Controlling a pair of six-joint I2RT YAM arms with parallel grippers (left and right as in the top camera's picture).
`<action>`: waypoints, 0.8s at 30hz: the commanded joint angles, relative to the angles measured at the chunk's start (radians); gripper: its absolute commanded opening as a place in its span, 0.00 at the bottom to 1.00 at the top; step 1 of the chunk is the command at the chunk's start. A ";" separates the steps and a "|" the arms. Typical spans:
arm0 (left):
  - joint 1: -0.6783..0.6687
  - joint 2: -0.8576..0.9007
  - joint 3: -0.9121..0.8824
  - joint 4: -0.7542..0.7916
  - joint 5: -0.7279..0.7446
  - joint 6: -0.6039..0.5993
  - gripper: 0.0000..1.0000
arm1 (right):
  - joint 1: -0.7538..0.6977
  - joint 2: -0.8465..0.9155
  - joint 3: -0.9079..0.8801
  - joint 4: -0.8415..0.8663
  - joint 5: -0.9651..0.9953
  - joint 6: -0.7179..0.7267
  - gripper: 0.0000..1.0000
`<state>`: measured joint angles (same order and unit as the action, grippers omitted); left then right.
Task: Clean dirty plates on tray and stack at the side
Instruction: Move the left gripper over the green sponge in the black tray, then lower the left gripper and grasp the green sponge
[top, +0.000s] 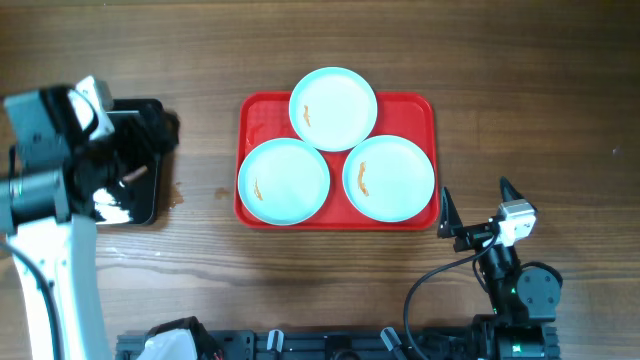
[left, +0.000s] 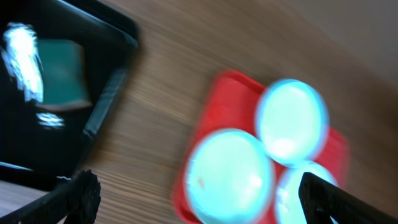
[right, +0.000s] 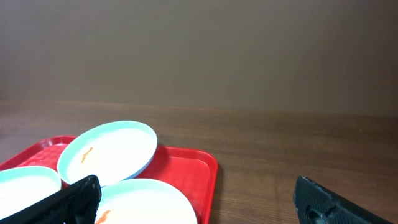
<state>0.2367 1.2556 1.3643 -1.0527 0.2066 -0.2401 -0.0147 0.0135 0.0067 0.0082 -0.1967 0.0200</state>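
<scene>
Red tray (top: 420, 112), table centre: three smeared plates (top: 333, 108) inside at 12, 4 and 8 o'clock. Left gripper (left: 196, 188), 9 o'clock: spread, empty. Right gripper (top: 477, 204), 4 o'clock: spread, empty.

tray (top: 255, 115): glossy plastic | plates (top: 333, 108): smooth, shiny | table (top: 520, 100): matt wood

No text, label, brand, number or sign can be read in any view; nothing legible on any surface.
</scene>
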 joint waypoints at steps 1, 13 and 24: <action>-0.022 0.074 0.037 0.024 -0.214 0.020 1.00 | 0.005 -0.010 -0.002 0.005 0.013 -0.018 1.00; -0.003 0.245 0.037 0.207 -0.342 0.020 1.00 | 0.005 -0.010 -0.002 0.005 0.013 -0.018 1.00; 0.004 0.489 0.037 0.217 -0.546 0.019 0.88 | 0.005 -0.010 -0.002 0.005 0.013 -0.018 1.00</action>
<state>0.2310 1.6791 1.3849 -0.8436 -0.2543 -0.2241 -0.0147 0.0135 0.0067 0.0082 -0.1967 0.0196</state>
